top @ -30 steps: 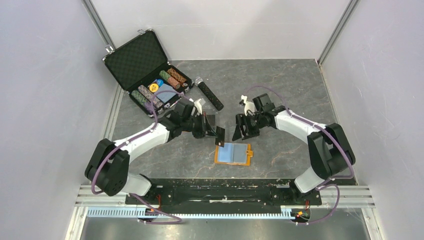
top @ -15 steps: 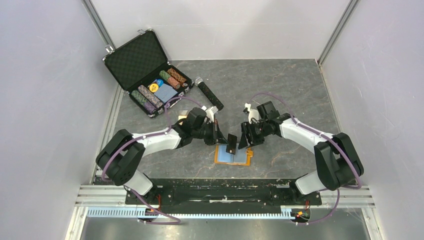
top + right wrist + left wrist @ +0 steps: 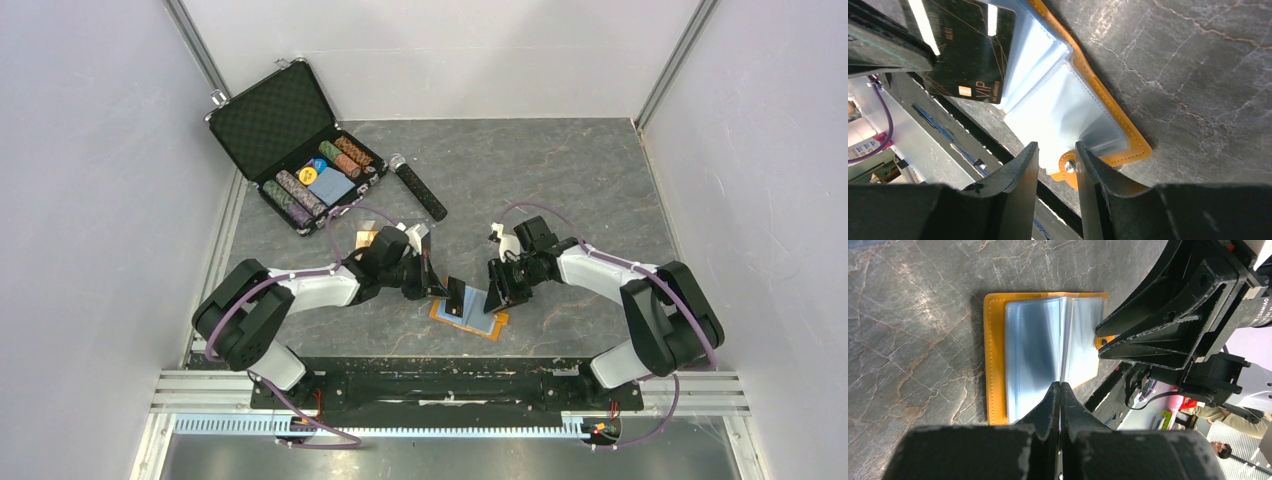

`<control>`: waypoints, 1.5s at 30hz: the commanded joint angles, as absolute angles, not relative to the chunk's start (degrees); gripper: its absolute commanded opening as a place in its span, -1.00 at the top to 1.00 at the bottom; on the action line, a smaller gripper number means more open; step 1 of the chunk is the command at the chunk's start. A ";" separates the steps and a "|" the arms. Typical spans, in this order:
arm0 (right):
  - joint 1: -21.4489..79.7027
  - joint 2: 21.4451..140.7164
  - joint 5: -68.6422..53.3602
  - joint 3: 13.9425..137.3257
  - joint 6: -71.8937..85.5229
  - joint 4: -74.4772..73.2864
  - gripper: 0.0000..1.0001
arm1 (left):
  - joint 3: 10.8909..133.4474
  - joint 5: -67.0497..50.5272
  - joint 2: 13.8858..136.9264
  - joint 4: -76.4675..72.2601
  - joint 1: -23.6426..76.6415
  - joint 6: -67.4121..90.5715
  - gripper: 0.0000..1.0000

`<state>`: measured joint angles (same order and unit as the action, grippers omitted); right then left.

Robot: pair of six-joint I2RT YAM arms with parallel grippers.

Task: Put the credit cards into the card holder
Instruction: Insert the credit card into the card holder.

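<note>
White arms [image 3: 315,288], black joints [image 3: 240,325], purple cables [image 3: 889,131]; lettering [image 3: 1264,315] possibly DAMIAO.

The wallet [image 3: 476,320] lies open on the table [image 3: 560,180], near the middle, blue lining up. My left gripper [image 3: 444,290] holds a black card [image 3: 459,297] tilted over the wallet's left half. My right gripper [image 3: 497,292] is at its right edge; those jaws are partly open; I can't tell whether they are moving. A tan card [image 3: 366,238] lies by the left arm. A chip case [image 3: 270,120] stands open far left, with a black rod [image 3: 421,192] just right of it.
</note>
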<state>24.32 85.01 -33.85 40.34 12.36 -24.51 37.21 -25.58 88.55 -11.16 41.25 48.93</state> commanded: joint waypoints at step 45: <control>24.36 87.33 -30.85 39.81 10.99 -24.09 0.33 | 39.49 -26.45 90.73 -17.22 43.11 50.09 0.96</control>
